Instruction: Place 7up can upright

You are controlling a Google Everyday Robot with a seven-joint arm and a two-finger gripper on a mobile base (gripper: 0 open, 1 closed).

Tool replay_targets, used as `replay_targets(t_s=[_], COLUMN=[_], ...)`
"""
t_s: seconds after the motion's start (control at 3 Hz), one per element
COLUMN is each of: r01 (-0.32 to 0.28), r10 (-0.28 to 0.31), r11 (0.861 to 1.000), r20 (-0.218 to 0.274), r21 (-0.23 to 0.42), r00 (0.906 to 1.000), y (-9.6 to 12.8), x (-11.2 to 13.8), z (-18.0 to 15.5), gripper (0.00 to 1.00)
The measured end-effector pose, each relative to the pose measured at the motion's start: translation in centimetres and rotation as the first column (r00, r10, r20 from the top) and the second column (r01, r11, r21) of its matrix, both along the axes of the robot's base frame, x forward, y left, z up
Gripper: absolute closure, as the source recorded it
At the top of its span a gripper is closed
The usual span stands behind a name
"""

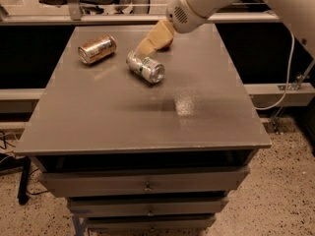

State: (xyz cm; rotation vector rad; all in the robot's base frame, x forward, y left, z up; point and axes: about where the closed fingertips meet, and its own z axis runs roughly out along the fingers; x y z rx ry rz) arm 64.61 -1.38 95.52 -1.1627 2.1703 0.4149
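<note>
The 7up can [145, 67] – lying on its side on the table [147, 127]

It is a small silver drink can with a green and white label around its body. It is not upright: it lies tilted diagonally in the far half of the table, a little left of the middle. Its round end faces the near right side, and the other end points to the far left. The whole side rests on the table surface – nothing holds it. The gripper [147, 42] shows at the can's far end in the picture; whether it touches the can I cannot tell.
</note>
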Motion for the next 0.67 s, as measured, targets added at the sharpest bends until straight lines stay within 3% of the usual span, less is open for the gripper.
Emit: replay_targets(t_s=[0.67], r01=[0.034], r10=[-0.034], r11=[0.999], r20=[-0.073], r21=[0.009], r00=[0.9968], y=[5.1], x=[4.4], z=[-3.0], gripper=[0.00])
